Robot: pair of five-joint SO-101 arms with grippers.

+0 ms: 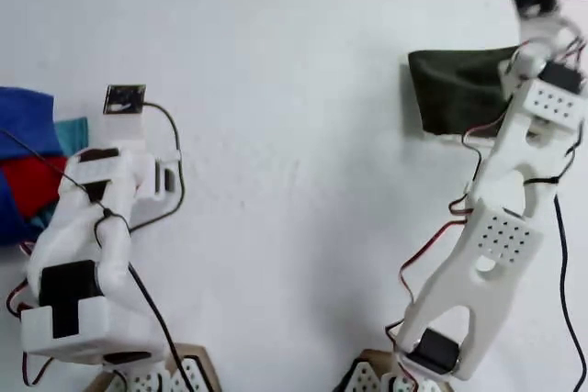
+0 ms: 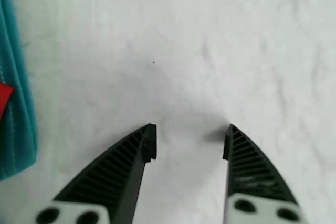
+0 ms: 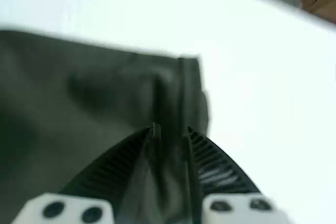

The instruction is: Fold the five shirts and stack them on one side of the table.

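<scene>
Green shirt (image 3: pixel 79 108) pinched in right claw (image 3: pixel 170 132); left claw (image 2: pixel 190 135) agape.

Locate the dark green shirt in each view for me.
High view: dark green shirt at the table's right side.
Right wrist view: dark green shirt, a fold between the right gripper jaws.
Left wrist view: a teal shirt edge instead.
Shared landmark: the white table.

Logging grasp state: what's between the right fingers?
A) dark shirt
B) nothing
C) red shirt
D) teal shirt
A: the right gripper is closed on a fold of the dark shirt, with fabric showing in the narrow gap.
</scene>
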